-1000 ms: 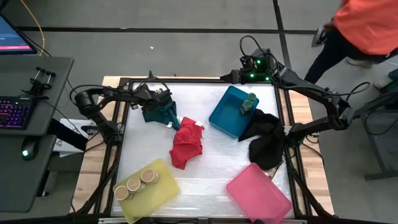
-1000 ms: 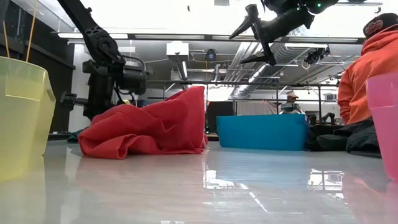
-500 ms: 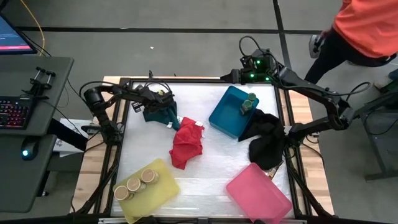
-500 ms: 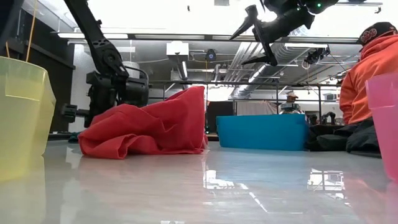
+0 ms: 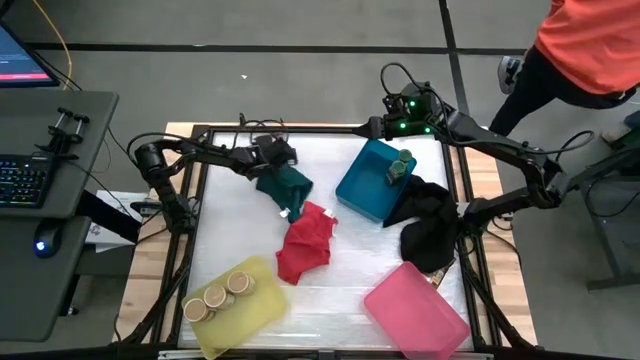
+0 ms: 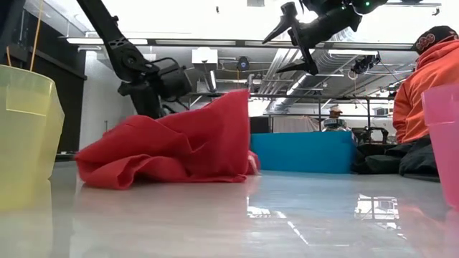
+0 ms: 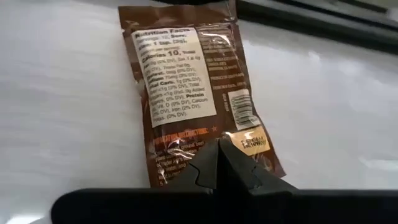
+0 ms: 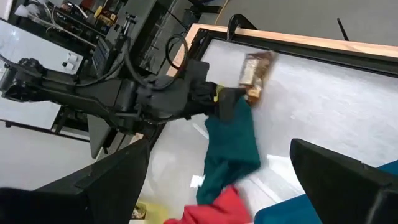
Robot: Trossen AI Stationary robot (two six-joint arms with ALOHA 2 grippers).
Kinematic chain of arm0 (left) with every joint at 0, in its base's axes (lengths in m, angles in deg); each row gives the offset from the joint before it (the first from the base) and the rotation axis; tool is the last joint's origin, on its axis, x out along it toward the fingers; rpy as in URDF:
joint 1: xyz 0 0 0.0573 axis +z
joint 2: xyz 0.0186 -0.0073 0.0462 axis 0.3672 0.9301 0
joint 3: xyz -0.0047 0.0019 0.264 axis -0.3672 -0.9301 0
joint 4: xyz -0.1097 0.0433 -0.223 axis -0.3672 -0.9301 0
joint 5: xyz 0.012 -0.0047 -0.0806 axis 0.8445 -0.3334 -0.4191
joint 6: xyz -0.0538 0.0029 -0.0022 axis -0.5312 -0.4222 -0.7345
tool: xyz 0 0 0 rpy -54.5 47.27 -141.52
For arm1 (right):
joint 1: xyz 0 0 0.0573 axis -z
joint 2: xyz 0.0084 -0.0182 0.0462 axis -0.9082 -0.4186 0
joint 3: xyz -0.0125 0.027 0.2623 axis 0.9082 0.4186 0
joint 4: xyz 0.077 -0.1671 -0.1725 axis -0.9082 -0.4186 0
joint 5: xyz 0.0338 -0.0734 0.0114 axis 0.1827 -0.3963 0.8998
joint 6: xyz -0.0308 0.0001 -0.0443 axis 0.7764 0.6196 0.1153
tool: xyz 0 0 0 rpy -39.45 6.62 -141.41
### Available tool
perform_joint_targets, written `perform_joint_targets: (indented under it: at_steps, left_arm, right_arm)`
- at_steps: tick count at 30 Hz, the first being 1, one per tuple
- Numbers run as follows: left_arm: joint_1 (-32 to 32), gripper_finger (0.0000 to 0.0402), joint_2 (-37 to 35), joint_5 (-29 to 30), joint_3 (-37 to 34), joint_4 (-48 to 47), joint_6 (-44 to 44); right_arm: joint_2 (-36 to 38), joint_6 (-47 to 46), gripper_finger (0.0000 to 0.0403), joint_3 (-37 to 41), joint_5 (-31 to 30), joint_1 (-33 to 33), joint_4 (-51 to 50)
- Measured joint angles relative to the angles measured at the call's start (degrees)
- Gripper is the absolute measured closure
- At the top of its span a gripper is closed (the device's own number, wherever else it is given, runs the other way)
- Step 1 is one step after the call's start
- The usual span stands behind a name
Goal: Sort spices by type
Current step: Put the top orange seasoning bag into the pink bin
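Note:
My left gripper (image 5: 277, 156) is shut on the green cloth (image 5: 287, 186) at the far left of the table. A flat brown-and-orange spice packet (image 7: 189, 93) lies label-up on the white table just beyond its fingertips; the right wrist view also shows the packet (image 8: 255, 70) near the far edge. Three tan-lidded jars (image 5: 216, 294) stand in the yellow tray (image 5: 258, 305). A green-lidded jar (image 5: 401, 166) stands in the blue tray (image 5: 368, 185). My right gripper (image 5: 368, 124) hangs open, high over the far edge beside the blue tray. My left gripper pinches the green cloth at its upper, bunched end (image 8: 225, 102), coming from the table's left and slanting down. The cloth trails from the fingers toward the red cloth, and its lower part (image 5: 292, 195) lies on the table. My own wrist view does not show the cloth between the fingers.
A crumpled red cloth (image 5: 307, 243) lies mid-table against the green cloth's end. A black cloth (image 5: 430, 228) is draped over the right rail beside the blue tray. A pink tray (image 5: 415, 312) sits at the near right. A person in orange (image 5: 590, 45) stands beyond the far right corner.
My left gripper has sunk a little and moved toward the table's right, dragging the green cloth with it. The cloth has stretched out toward the red cloth, which has been shoved to the right and toward the near edge. My right arm has kept still.

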Motion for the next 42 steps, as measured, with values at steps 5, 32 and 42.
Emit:
perform_joint_targets:
  at_steps: [5,32,42]
  left_arm:
    - [-3.6,0.0401,0.0,-5.6,0.0,3.7,4.5]
    - [-7.7,0.0372,-11.1,-24.8,7.2,-1.1,21.8]
    - [-2.3,0.0187,-11.1,-40.0,7.3,-2.2,16.5]
  right_arm:
    - [0.0,0.0,0.0020,0.0,0.0,0.0,0.0]
    - [0.0,1.4,0.0020,0.0,0.1,0.0,0.0]
    - [0.0,2.9,0.0020,0.0,0.1,0.0,0.0]
